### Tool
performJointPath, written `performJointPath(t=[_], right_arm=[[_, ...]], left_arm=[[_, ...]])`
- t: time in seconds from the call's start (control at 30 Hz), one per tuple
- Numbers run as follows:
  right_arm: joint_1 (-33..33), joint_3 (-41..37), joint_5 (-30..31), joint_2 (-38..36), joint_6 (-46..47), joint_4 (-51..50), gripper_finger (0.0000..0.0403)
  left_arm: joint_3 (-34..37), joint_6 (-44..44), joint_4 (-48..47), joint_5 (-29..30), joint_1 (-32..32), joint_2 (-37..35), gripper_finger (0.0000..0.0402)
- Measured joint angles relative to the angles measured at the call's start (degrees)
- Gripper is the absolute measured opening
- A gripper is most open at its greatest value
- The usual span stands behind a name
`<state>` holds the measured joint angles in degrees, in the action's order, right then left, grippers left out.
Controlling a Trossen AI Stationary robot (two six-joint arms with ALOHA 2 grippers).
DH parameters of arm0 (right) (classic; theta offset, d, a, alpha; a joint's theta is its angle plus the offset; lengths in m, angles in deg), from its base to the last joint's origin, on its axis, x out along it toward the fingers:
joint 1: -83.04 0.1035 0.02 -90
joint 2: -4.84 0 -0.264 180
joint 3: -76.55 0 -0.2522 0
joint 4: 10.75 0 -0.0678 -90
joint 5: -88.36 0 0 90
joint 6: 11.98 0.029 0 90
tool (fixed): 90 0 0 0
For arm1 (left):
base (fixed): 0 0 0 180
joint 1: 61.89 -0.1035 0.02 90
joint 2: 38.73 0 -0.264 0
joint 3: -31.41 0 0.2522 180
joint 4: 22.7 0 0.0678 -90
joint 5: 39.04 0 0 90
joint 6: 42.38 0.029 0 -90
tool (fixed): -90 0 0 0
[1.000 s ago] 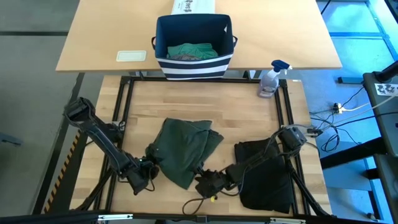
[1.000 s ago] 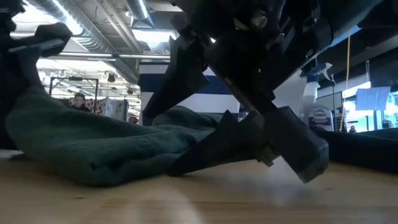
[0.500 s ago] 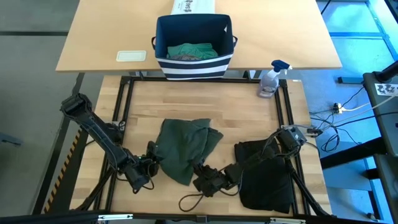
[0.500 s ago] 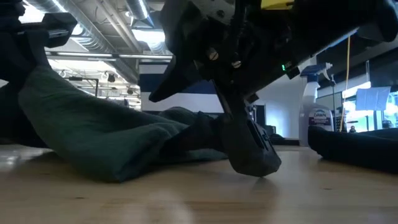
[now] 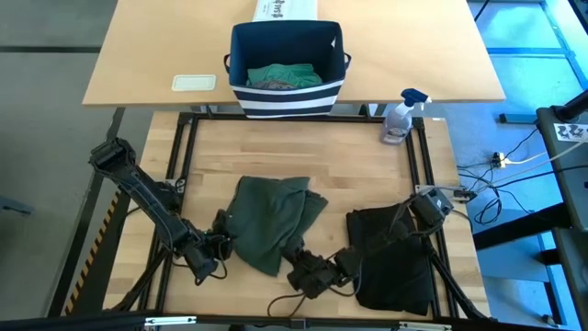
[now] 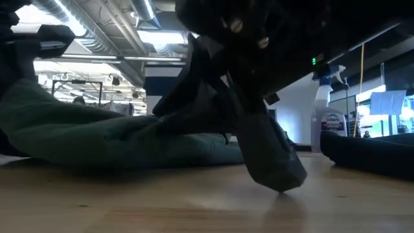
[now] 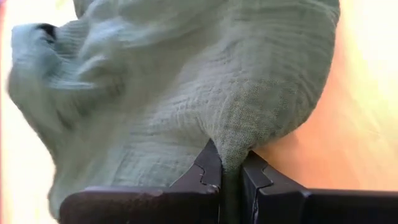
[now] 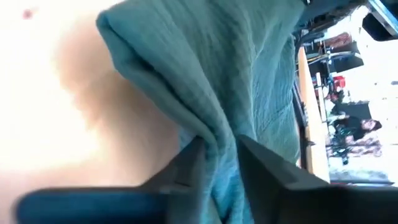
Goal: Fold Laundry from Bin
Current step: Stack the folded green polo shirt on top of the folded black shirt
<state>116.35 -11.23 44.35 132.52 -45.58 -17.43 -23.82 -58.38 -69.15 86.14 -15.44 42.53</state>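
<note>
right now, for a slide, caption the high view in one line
Both grippers, left gripper and right gripper, pinch the near edge of the dark green garment on the table.

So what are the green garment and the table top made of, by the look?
The green garment looks like soft crinkled woven cloth, maybe cotton gauze: matte, fine wrinkled ribbing, bunching between both tools. The table top looks like jointed wood strips with a smooth, pale finish.
</note>
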Motion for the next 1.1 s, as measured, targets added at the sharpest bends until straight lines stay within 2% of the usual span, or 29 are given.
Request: performJointPath(t=[0.1, 0.17, 0.33, 0.43, 0.6, 0.8, 0.93, 1.1], right_arm=[[0.53, -0.02, 0.02, 0.02, 4.15, -0.04, 0.0033], [0.98, -0.02, -0.12, 0.02, 7.74, -0.17, 0.0009], [1.97, -0.04, -0.45, 0.07, 16.35, -1.17, 0.0005], [2.93, -0.02, 1.16, 0.07, 18.30, -2.46, 0.0004], [4.59, -0.07, 5.00, -1.14, 22.43, -7.60, 0.0002], [5.93, -0.09, 5.34, -3.15, 33.67, -21.08, 0.0001], [6.09, 0.00, 2.83, -3.45, 41.36, -29.16, 0.0001], [6.07, 0.04, -2.16, -3.48, 43.85, -29.46, 0.0001]], left_arm=[[0.00, -0.19, 0.04, -3.77, 0.00, 0.00, 0.0004], [0.00, -0.40, 0.24, -6.65, 0.00, 0.00, 0.0004], [0.02, -1.68, 3.02, -13.38, 0.04, 0.00, 0.0004], [0.02, -1.65, 7.31, -15.93, 0.07, 0.00, 0.0004], [0.02, -1.52, 13.59, -16.41, 0.07, 0.02, 0.0007], [0.04, -1.31, 15.15, -15.67, 0.01, 0.02, 0.0009], [0.04, 2.13, 16.85, -16.35, 0.00, 0.04, 0.0017], [0.04, 3.08, 17.67, -16.85, -0.40, 0.04, 0.0063]])
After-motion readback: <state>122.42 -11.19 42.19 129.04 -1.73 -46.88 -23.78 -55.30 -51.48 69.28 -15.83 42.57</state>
